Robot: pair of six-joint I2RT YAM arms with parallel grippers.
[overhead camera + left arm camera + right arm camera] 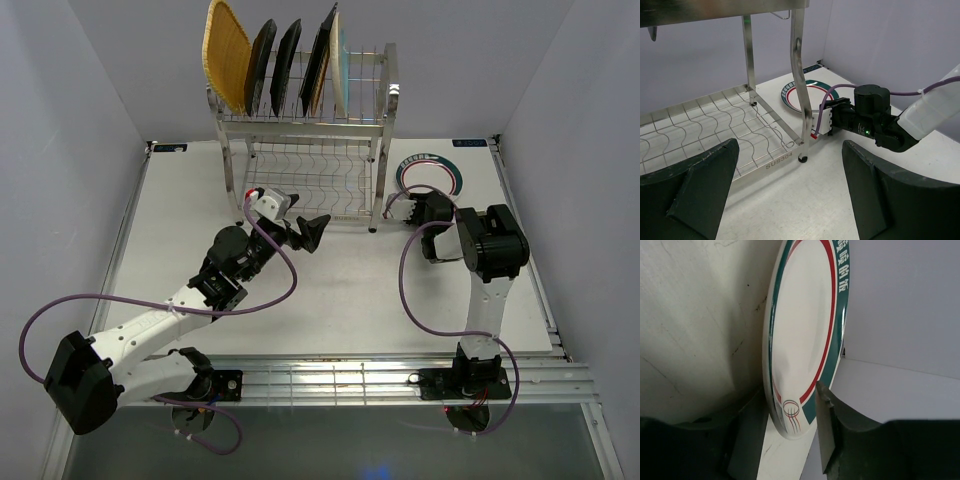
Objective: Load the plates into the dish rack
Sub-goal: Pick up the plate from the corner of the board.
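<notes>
The teal-rimmed white plate (432, 176) lies on the table to the right of the dish rack (300, 165). My right gripper (410, 208) is at the plate's near-left rim. In the right wrist view its fingers (825, 410) are closing on the plate's edge (805, 330), one under it and one on top. Several plates stand in the rack's top tier: a woven orange one (228, 55), black ones (275, 65) and a cream-blue one (339, 62). My left gripper (305, 232) is open and empty by the rack's front, high over the table (790, 145).
The rack's lower wire shelf (705, 125) holds nothing, and its front right post (799, 75) stands between my left gripper and the plate (790, 95). My right arm's wrist (867, 112) and its purple cable lie just right of that post. Grey walls close in the table.
</notes>
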